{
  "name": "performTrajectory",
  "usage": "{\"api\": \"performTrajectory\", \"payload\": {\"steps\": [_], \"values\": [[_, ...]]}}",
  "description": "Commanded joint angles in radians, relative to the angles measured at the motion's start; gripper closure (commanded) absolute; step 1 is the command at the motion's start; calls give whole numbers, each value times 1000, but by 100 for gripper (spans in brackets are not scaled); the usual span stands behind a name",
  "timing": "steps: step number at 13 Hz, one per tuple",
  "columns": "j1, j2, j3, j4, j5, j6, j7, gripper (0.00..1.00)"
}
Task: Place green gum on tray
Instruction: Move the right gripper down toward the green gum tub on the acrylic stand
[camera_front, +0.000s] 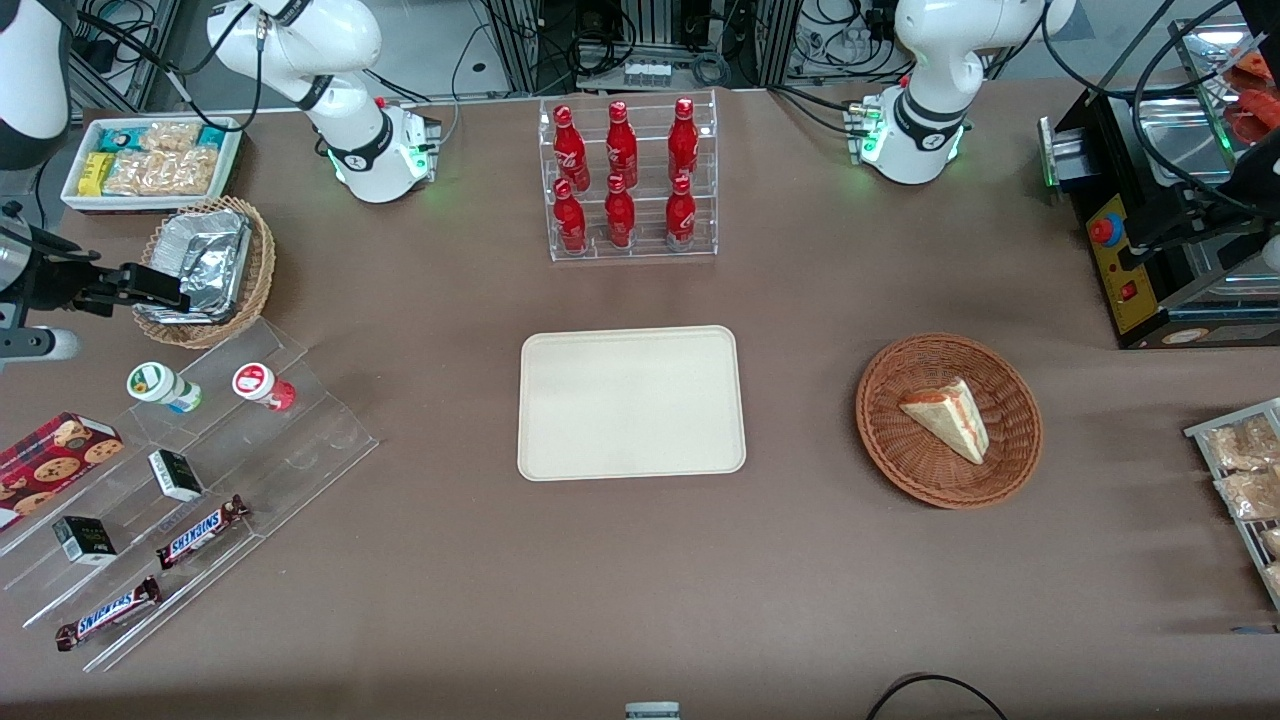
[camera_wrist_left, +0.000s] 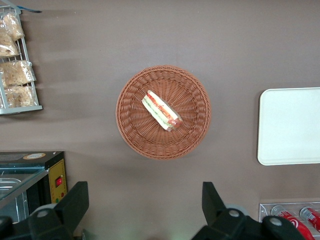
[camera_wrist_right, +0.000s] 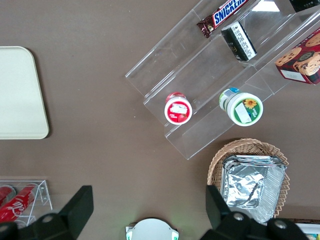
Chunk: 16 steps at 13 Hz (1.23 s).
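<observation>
hovering my pincer (camera_wrist_right: 145, 212) with fingers spread wide and empty; green gum (camera_front: 160, 386) sits on the clear stepped rack (camera_front: 250, 430) just below it, tray (camera_front: 630, 402) well apart mid-surface.

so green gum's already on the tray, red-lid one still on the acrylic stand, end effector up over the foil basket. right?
Not quite. The green gum is not on the tray; it stands on the acrylic stand beside the red-lid canister, as the front view shows. The tray holds nothing. The rest stands: the end effector is open over the foil basket.
</observation>
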Motion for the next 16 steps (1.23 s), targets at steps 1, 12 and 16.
{"api": "performTrajectory", "payload": {"steps": [1, 12, 16], "values": [[0, 24, 0, 31, -10, -32, -22, 0], [-49, 28, -9, -142, -18, 189, -244, 0], [-101, 28, -11, -222, -33, 315, -520, 0]]}}
